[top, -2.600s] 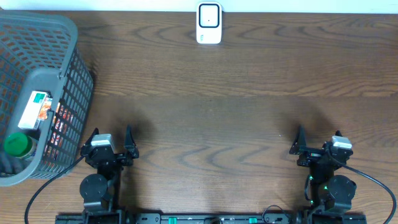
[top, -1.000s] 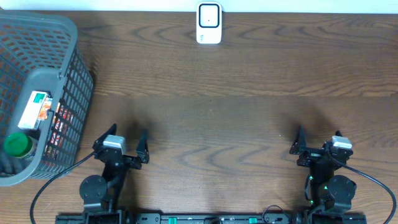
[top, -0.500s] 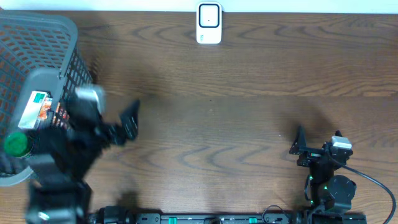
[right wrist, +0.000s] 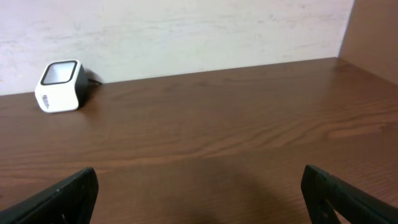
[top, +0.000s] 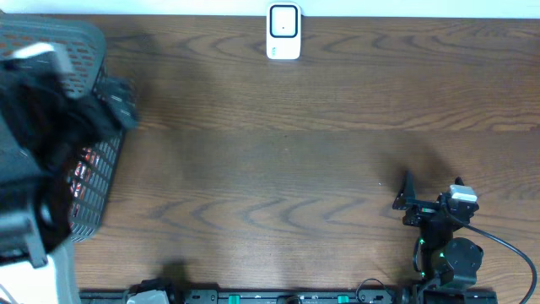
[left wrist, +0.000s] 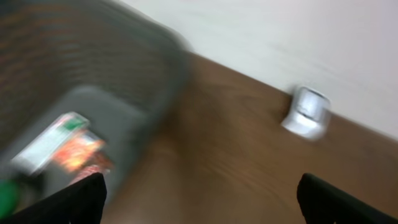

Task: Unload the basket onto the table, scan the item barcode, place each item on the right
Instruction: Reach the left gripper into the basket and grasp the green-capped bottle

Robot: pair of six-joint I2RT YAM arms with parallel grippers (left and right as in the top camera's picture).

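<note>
Overhead: a brown wood-grain table. A white box-shaped barcode scanner stands at the 12 o'clock edge, face up, against the pale wall.

A grey plastic mesh basket sits at 10 o'clock. The left arm hangs above it, large and blurred, and covers most of it. The left gripper shows only as a dark smear over the basket's 3 o'clock rim. Red-orange packaging shows through the mesh wall lower on that side.

Left wrist view, heavily blurred: the two black fingertips sit at opposite bottom corners, spread wide. The gripper is released and grasps nothing.

A flat white, orange and green carton lies inside the basket at about 9 o'clock in that view. A round green cap sits just beside it at 8 o'clock. The scanner is at 2 o'clock there, well apart from the basket. Blur hides any barcode on the carton.

The right gripper sits low at 5 o'clock, near the table's near edge. Its fingers are spread and it is also released, with only wood in its gap. From its wrist camera the scanner stands at 10 o'clock beside the wall, well apart from the fingertips.
</note>
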